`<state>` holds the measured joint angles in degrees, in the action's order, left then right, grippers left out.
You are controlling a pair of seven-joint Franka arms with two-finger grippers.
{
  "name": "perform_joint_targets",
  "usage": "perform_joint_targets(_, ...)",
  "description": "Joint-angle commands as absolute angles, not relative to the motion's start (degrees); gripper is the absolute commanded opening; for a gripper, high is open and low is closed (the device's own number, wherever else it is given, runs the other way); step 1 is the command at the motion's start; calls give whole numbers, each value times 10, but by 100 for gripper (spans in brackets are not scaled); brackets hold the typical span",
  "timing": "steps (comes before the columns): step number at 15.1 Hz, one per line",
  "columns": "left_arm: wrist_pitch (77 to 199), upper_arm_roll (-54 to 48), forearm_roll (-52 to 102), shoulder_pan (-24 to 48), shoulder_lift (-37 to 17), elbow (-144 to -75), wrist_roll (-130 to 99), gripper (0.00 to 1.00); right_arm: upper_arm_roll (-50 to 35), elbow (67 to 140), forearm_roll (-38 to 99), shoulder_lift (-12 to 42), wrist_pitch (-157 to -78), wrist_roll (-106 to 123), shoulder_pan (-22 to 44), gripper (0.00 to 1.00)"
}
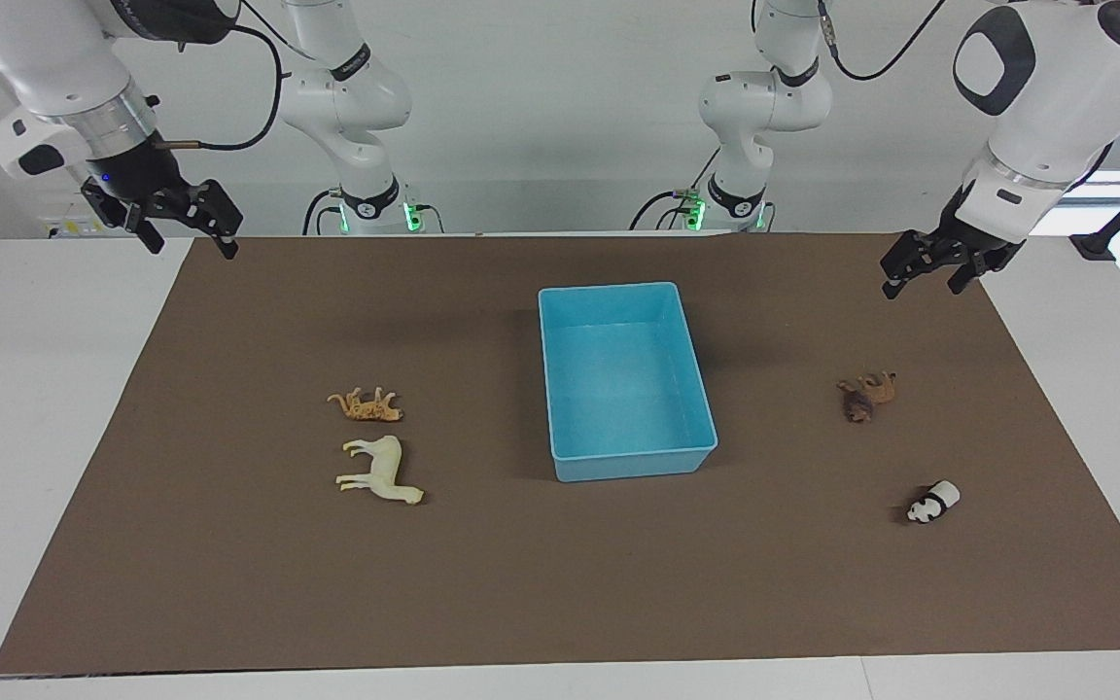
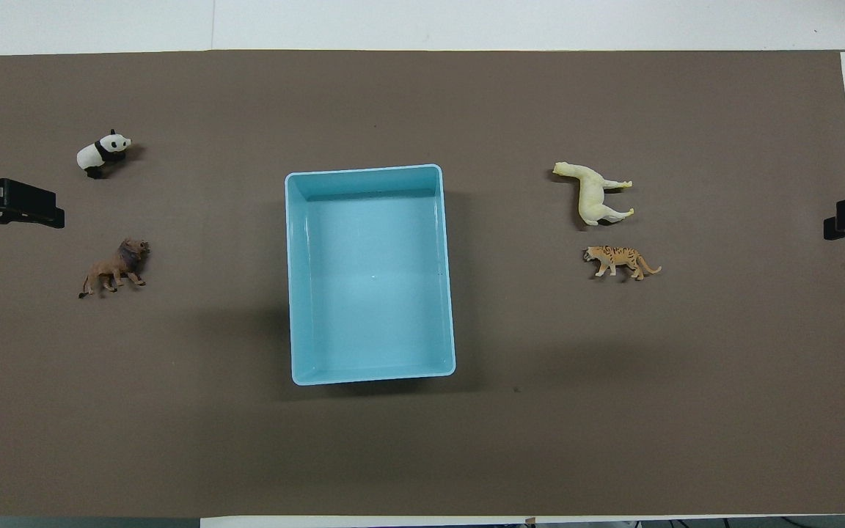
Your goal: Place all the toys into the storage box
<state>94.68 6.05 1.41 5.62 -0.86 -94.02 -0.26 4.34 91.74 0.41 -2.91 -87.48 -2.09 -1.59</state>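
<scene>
Blue storage box (image 1: 627, 381) mid-surface, nothing inside. Horse (image 1: 381, 471) and big cat (image 1: 367, 404) toward right arm's end, lion (image 1: 868, 394) and panda (image 1: 932, 502) toward left's. Left gripper (image 1: 930, 275) and right gripper (image 1: 189, 230) raised, jaws released.

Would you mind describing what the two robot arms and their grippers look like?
Both arms are glossy white with rounded joint housings, dark grey caps and black bands at the joints. Black cables loop along them, and green lights glow at both bases. A silver metal ring sits at the right arm's wrist. The left gripper and right gripper are black, angular, two-fingered link mechanisms; a small blue light shows above the right one.
</scene>
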Motion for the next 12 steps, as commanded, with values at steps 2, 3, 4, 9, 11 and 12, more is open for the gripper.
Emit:
perform_joint_targets(2,945,60,5,54,-12,-934,9,100,38,920,2,-34,-866,-1,-25,100)
perform_joint_targets(3,948,60,5,53,-11,-941,9,100,38,920,2,-34,-866,12,-25,100)
perform_joint_targets(4,957,60,6,54,-6,-953,5,100,39,920,2,-34,-866,25,-25,100)
perform_joint_targets(9,1022,66,4,25,13,-1017,3,100,35,960,3,-53,-882,24,-16,100)
perform_joint_targets(11,1028,66,4,8,15,-1051,-2,100,24,981,4,-52,-952,14,15,100)
perform_joint_targets(12,1047,66,4,6,14,-1069,-29,100,24,990,4,-44,-972,11,20,100)
